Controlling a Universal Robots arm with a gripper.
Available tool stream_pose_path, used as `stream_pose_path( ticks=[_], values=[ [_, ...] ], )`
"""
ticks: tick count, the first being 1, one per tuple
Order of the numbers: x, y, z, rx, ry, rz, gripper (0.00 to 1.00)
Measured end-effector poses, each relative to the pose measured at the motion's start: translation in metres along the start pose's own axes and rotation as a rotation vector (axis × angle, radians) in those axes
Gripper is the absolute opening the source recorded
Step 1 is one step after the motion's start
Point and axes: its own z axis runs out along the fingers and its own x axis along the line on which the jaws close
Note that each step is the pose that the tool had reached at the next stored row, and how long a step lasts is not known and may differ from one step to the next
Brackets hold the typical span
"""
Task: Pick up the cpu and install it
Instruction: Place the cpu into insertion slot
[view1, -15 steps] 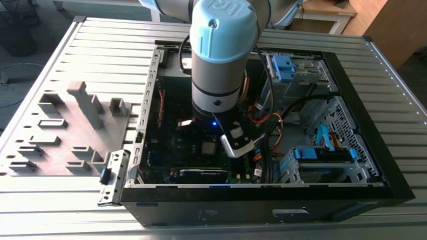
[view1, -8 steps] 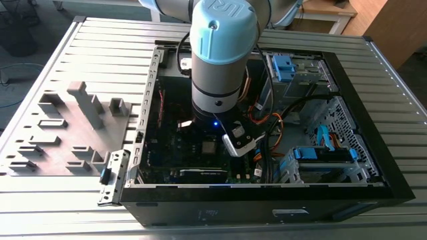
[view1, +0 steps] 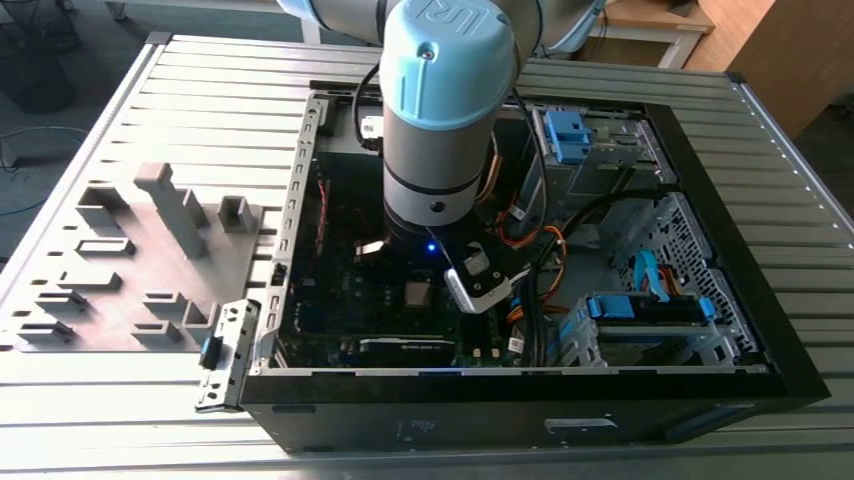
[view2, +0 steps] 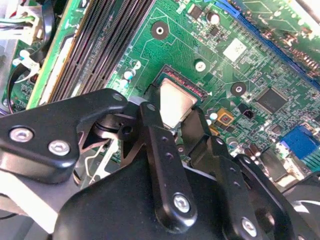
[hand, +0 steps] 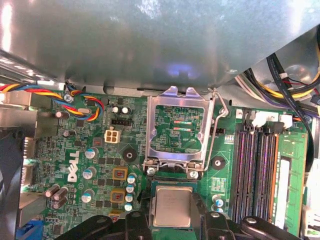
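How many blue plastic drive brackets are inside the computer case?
2, both at the exterior view's right: one bracket far from the camera, the other bracket nearer it. The arm may hide more.

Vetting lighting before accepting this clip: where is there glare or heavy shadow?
Second wrist view: glare washes the cpu top pale. First wrist view: the cpu is evenly lit; a bluish glow on the grey panel. Exterior view: the computer case interior is dim beneath the arm.

The cpu (hand: 171, 207) sits at the socket on the motherboard (hand: 100, 175); the raised retention frame (hand: 177, 94) stands just beside it; memory slots (hand: 255, 170) lie near.
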Motion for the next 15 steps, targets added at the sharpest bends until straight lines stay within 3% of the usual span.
stream_pose_path(
  ticks=[8, 10, 12, 13, 15],
  values=[
    [0.0001, 0.0, 0.0, 0.0001, 0.0, 0.0, 0.44],
    [0.0002, 0.0, 0.0, 0.0001, 0.0, 0.0, 0.51],
    [0.0002, 0.0, 0.0, 0.0001, 0.0, 0.0, 0.51],
    [0.0002, 0.0, 0.0, 0.0, 0.0, 0.0, 0.57],
    [0.0002, 0.0, 0.0, 0.0008, 0.0001, 0.0, 0.57]
  ],
)
